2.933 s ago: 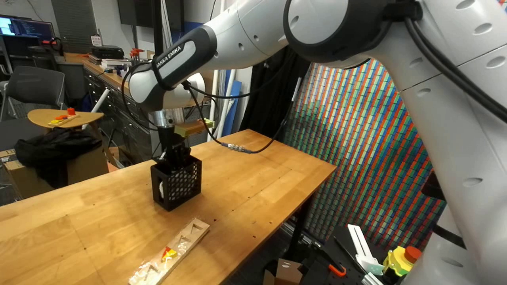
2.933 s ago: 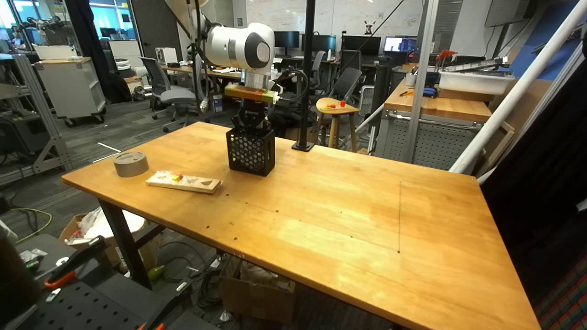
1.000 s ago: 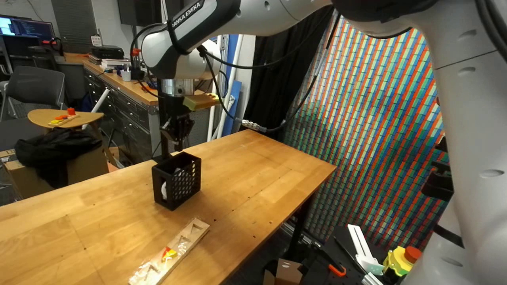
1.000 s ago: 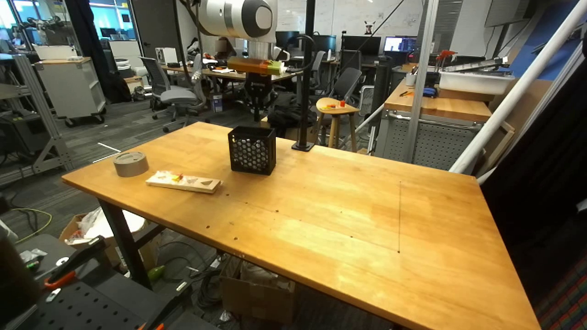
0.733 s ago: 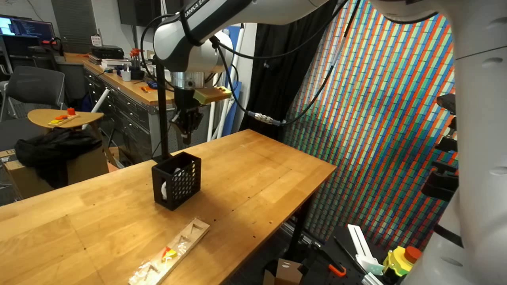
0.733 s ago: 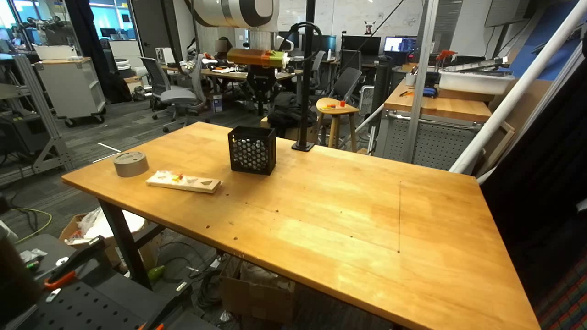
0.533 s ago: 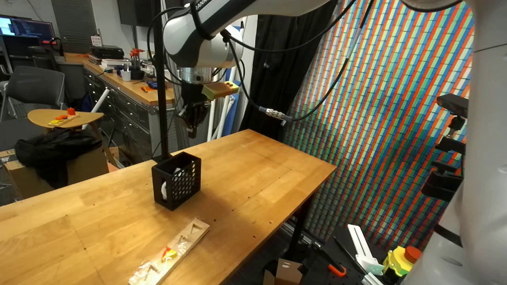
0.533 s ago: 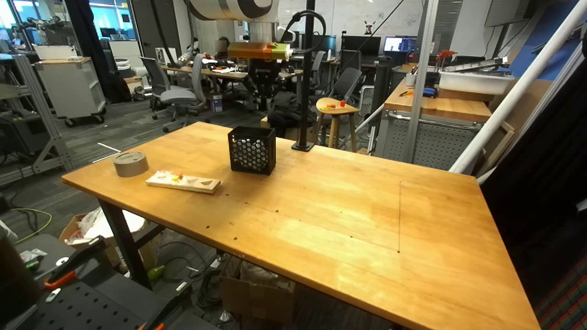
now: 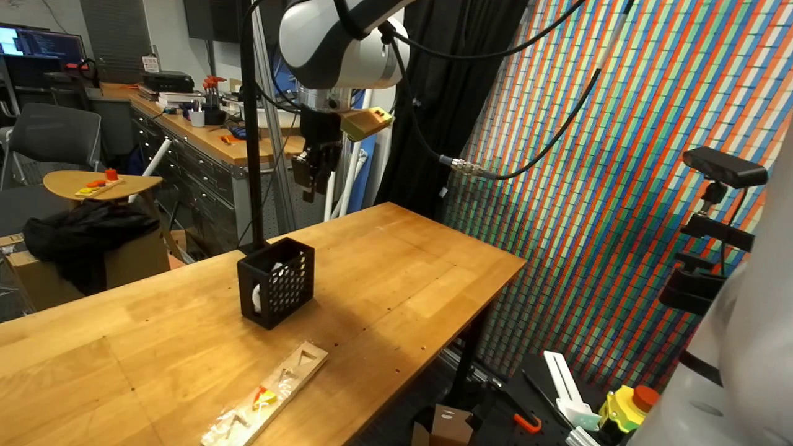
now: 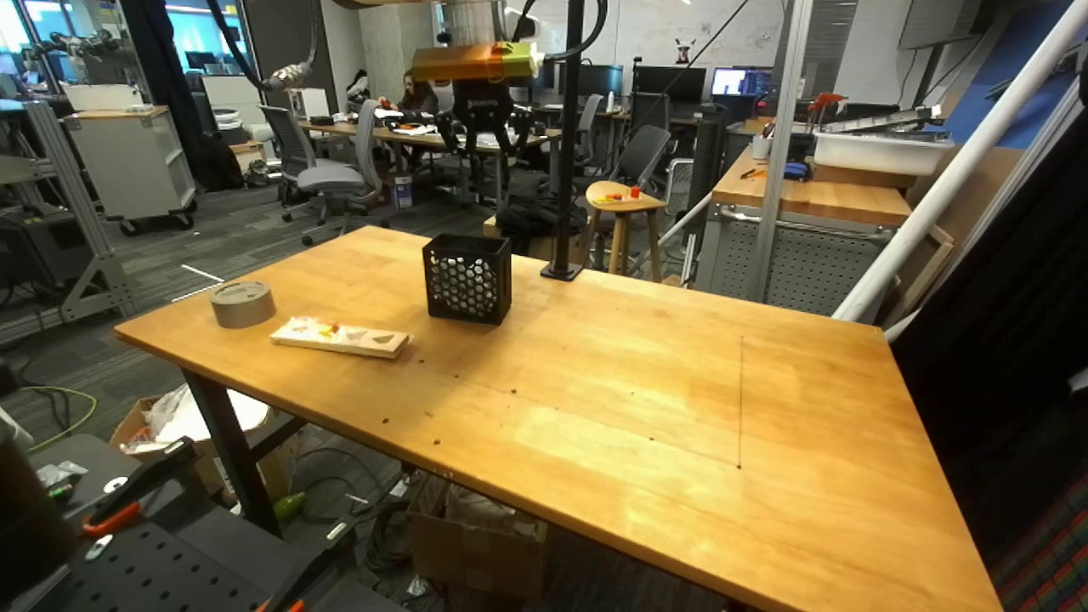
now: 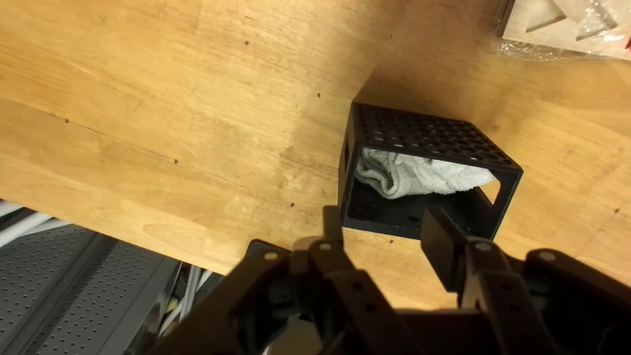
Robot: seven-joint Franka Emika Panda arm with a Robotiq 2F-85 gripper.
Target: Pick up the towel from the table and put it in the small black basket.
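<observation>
Robotiq gripper (image 11: 384, 235) well parted, holding nothing; wrist view, at its 1 o'clock: off-white towel (image 11: 421, 176) inside black perforated basket (image 11: 421, 129).

The off-white towel (image 11: 424, 178) lies bunched in soft folds inside the small black basket (image 10: 469, 246), along its honeycomb-pierced wall, with part of the basket's floor showing beside it. The basket stands upright, open top facing up, near a long edge of the light-brown, visibly grained wooden worktop (image 10: 595, 374).

The white-and-grey arm (image 9: 339, 46) has a black cable (image 9: 505, 178) and black end effector (image 11: 387, 236).
</observation>
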